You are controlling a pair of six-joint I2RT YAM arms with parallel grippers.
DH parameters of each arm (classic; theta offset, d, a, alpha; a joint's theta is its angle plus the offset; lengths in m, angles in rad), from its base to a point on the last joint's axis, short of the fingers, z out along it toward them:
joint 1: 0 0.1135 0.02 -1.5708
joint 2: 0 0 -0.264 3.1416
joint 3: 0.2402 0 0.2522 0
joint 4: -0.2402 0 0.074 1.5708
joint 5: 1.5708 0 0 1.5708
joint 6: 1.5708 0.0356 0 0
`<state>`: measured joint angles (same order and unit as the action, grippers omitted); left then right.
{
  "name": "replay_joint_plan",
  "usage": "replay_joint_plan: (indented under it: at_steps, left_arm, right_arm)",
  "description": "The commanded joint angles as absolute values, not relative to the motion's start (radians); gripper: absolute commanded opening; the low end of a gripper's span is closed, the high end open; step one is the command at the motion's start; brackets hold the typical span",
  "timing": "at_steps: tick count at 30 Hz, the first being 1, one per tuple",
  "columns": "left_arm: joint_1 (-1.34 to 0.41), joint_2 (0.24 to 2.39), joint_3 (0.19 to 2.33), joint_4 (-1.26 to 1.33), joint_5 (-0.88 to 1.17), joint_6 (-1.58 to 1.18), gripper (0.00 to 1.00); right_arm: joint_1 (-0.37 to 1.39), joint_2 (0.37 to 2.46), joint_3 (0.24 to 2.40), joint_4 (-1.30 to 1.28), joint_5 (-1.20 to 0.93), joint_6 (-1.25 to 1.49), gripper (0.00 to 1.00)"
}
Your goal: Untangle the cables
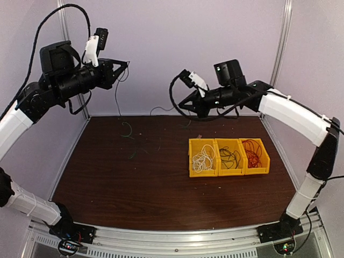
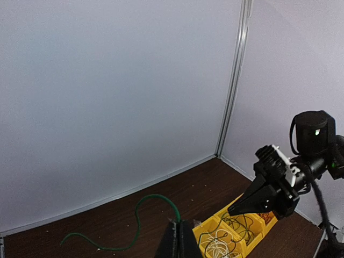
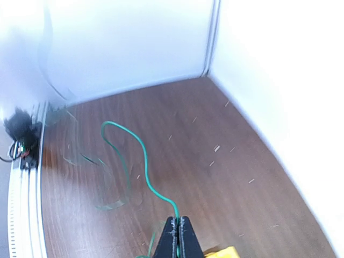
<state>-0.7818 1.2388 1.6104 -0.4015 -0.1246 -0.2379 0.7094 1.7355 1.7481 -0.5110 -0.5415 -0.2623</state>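
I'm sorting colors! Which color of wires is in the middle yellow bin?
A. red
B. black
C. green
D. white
C: in the top view the middle yellow bin holds green wires, while white wires fill the bin to its left and red wires the bin to its right.

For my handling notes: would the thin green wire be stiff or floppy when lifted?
Probably floppy: the thin green wire snakes in loose curves from the right hand. Likely very light, being so thin.
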Motion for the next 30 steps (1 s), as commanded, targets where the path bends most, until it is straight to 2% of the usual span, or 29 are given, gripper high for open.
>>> replay_joint_plan:
  at_steps: [1, 5, 13, 22, 30]
  left_arm:
    - [-0.800, 1.337, 1.643, -0.273, 0.057, -0.264, 0.00]
    - [-0.870, 1.462, 1.681, -0.184, 0.113, -0.264, 0.00]
    - [-0.972, 1.723, 1.744, 0.106, 0.182, -0.382, 0.00]
    - [-1.052, 2.126, 2.043, 0.242, 0.150, -0.485, 0.00]
    - [-1.054, 2.250, 2.054, 0.386, 0.067, -0.592, 0.00]
  right_arm:
    - [0.679, 1.621, 1.673, -0.530, -0.490, -0.271, 0.00]
    - [0.600, 1.526, 1.605, -0.517, -0.393, -0.284, 0.00]
    - [0.411, 1.417, 1.444, -0.472, -0.346, -0.271, 0.00]
    - [0.278, 1.362, 1.351, -0.465, -0.340, -0.254, 0.00]
    - [0.213, 1.358, 1.238, -0.428, -0.403, -0.236, 0.00]
